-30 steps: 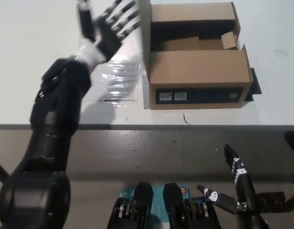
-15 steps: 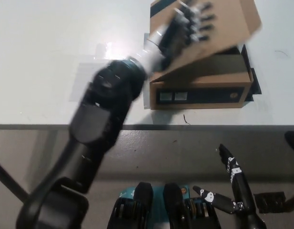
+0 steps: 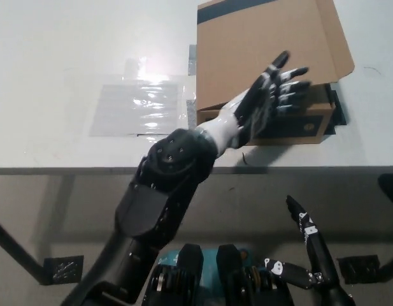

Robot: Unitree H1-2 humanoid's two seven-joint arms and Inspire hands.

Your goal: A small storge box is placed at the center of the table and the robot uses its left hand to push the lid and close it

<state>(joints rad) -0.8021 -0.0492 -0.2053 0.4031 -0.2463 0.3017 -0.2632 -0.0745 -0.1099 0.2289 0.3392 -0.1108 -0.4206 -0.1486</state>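
Changes vs. earlier frames:

- Left robot hand (image 3: 272, 92): 1.0 s ago it was raised over the tabletop (image 3: 69, 70), left of the box (image 3: 292, 124). At 0.5 s ago it lay against the lid (image 3: 260, 48). Now it sits lower and further right, in front of the lid's near edge, fingers spread.
- Lid: 1.0 s ago it stood upright at the box's left side w/ the interior exposed. Now it lies tilted over the box top, covering the interior.
- Left arm: reaches further right across the tabletop edge.
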